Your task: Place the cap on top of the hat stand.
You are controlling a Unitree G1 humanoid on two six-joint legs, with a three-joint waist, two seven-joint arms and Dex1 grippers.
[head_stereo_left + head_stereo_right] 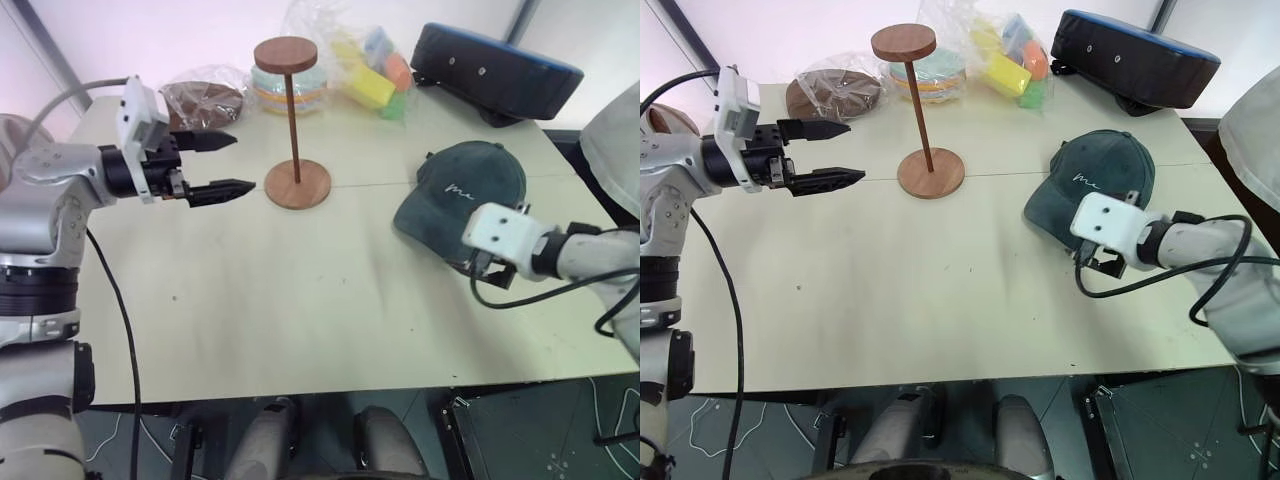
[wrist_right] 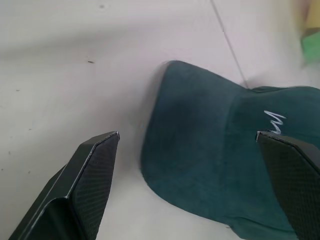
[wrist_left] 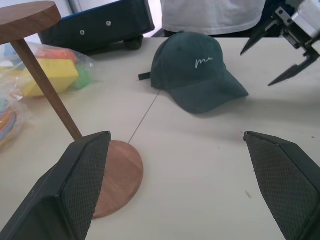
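Cap (image 1: 462,195) flat on bench (image 1: 300,300), right; hat stand (image 1: 294,125) upright, far centre; left tool (image 1: 210,165) apart beside stand; right tool (image 2: 190,165) apart over cap brim

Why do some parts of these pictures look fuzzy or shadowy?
In the right wrist view the far corner, past the cap, goes soft and out of focus, and the right pincer's fingers sit close and loom large. In the left eye view the hat stand casts only a faint shadow on the table, so the light is soft. In the left wrist view the cap looks sharp.
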